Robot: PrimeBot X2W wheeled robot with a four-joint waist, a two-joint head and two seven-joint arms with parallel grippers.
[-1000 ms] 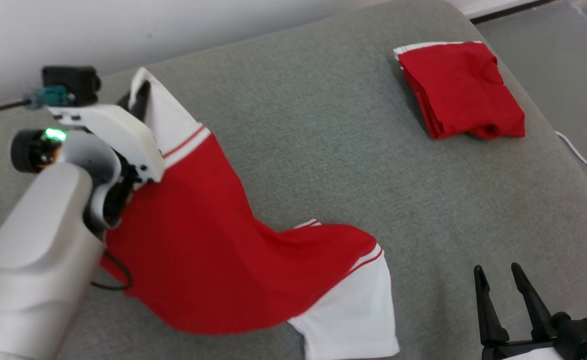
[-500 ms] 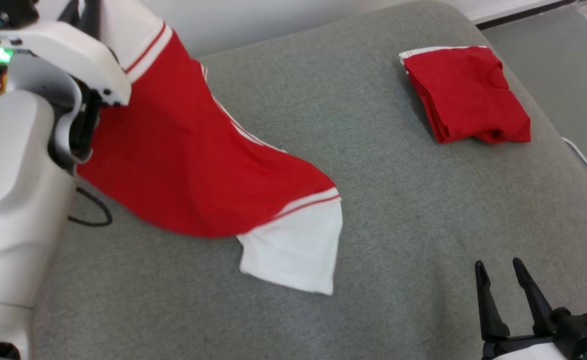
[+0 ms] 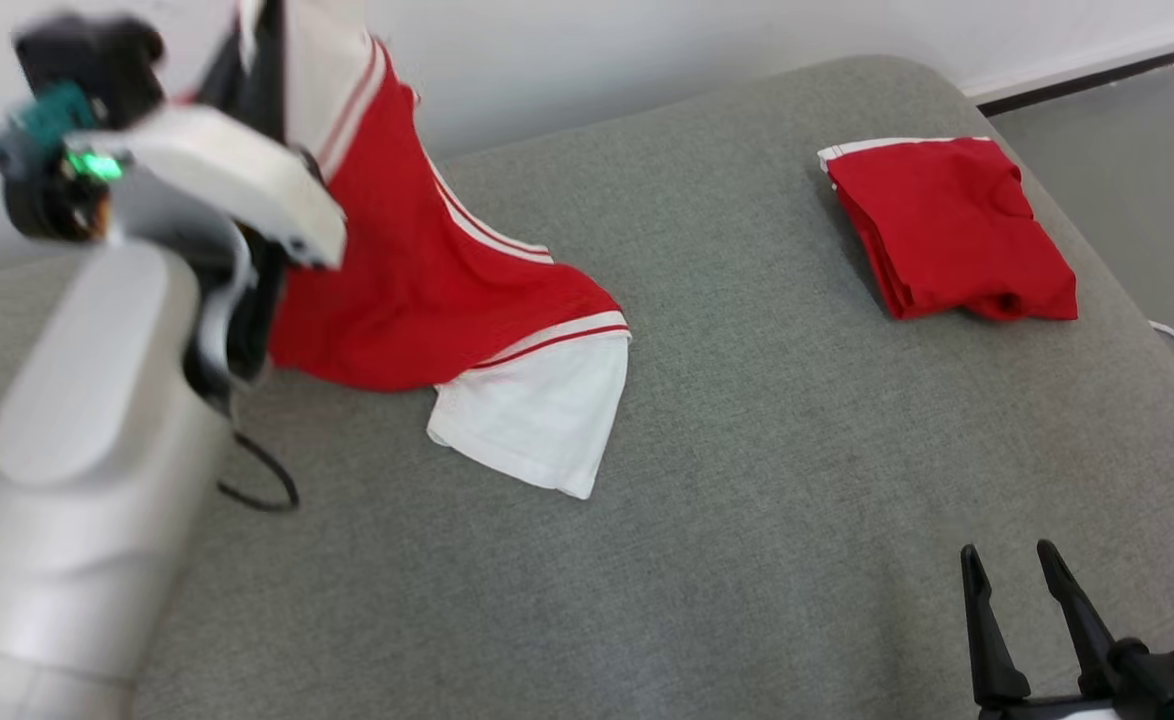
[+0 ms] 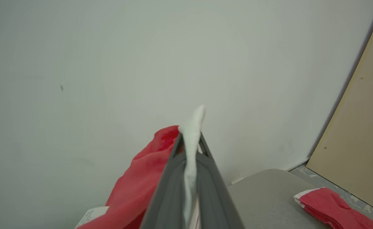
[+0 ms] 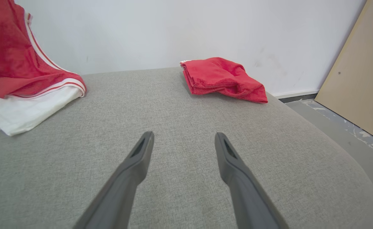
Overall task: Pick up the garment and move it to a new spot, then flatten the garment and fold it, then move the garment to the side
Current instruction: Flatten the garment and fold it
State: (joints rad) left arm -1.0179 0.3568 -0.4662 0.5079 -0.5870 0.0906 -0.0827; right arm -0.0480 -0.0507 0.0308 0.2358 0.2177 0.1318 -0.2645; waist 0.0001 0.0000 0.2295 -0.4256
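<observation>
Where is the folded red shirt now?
The folded shirt lies upper right in the head view, on the cushion, apart from the garment in the left hand.

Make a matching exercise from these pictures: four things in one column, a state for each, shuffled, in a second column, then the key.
Column one
1. left gripper
2. right gripper
3. red and white garment
4. folded red garment

Column two
A. lies near the far right edge of the grey cushion
B. open, holding nothing
C. shut on white cloth
D. hangs from a gripper, white sleeve resting on the cushion

Pairs: 1-C, 2-B, 3-D, 4-A
</observation>
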